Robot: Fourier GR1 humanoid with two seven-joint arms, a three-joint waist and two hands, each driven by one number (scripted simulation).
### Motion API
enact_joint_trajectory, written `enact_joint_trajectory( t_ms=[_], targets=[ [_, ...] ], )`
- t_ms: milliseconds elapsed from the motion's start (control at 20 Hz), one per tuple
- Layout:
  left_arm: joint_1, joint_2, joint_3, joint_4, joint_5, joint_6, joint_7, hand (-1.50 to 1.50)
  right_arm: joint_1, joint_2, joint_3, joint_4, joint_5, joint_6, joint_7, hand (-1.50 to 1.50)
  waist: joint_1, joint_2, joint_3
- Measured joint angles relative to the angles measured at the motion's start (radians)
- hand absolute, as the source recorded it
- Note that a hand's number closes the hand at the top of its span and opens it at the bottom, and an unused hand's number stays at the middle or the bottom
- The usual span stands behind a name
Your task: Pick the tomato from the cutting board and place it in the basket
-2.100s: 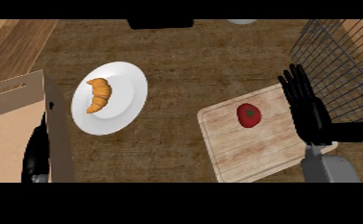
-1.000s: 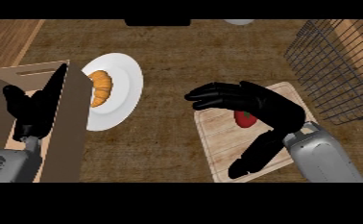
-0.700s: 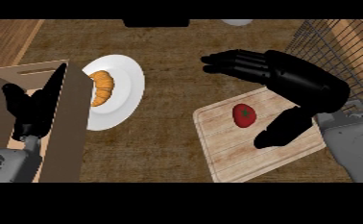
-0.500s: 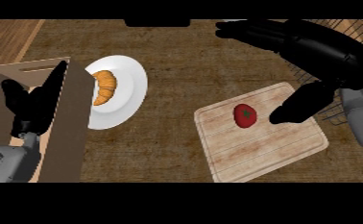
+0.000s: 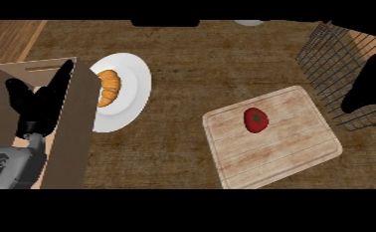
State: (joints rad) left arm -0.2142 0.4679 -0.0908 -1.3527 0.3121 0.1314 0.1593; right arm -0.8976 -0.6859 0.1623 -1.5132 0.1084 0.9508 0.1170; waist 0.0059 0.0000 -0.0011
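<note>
A red tomato [image 5: 255,120] with a green stem lies on the pale wooden cutting board [image 5: 294,151], in its upper middle, with nothing touching it. The dark wire basket [image 5: 327,59] stands at the right, just beyond the board's far corner. Only a black part of my right hand [image 5: 361,93] shows at the right edge, in front of the basket's near wall and right of the tomato; the rest is out of view. At the left edge my left hand [image 5: 35,107] rests open, fingers up, partly behind a brown panel.
A white plate [image 5: 131,107] with a croissant [image 5: 109,87] sits left of centre. A tall brown panel [image 5: 70,131] stands at the left, overlapping the plate. A dark object [image 5: 165,23] and a white rim [image 5: 249,23] lie at the counter's far edge.
My right hand has swung from over the cutting board up and to the right, out to the view's edge by the basket. The tomato stays on the board. The left hand has come up into fuller view.
</note>
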Motion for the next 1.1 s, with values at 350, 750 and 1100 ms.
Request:
enact_joint_trajectory(
  t_ms=[350, 750, 1100],
  targets=[
    [-0.009, -0.023, 0.013, 0.009, -0.028, 0.000, 0.002, 0.00, 0.063, -0.081, -0.086, 0.076, -0.038, 0.061, -0.139, -1.50, -0.003, 0.001, 0.001],
    [0.013, -0.026, 0.040, -0.006, -0.037, -0.029, 0.000, 0.00, 0.246, -0.059, -0.108, 0.070, 0.057, -0.044, -0.313, -1.50, -0.001, 0.002, 0.002],
    [0.020, -0.050, 0.046, -0.027, -0.062, -0.026, 0.015, 0.00, 0.385, 0.028, -0.041, 0.084, 0.202, -0.229, -0.470, -1.50, 0.001, 0.003, 0.002]
  ],
)
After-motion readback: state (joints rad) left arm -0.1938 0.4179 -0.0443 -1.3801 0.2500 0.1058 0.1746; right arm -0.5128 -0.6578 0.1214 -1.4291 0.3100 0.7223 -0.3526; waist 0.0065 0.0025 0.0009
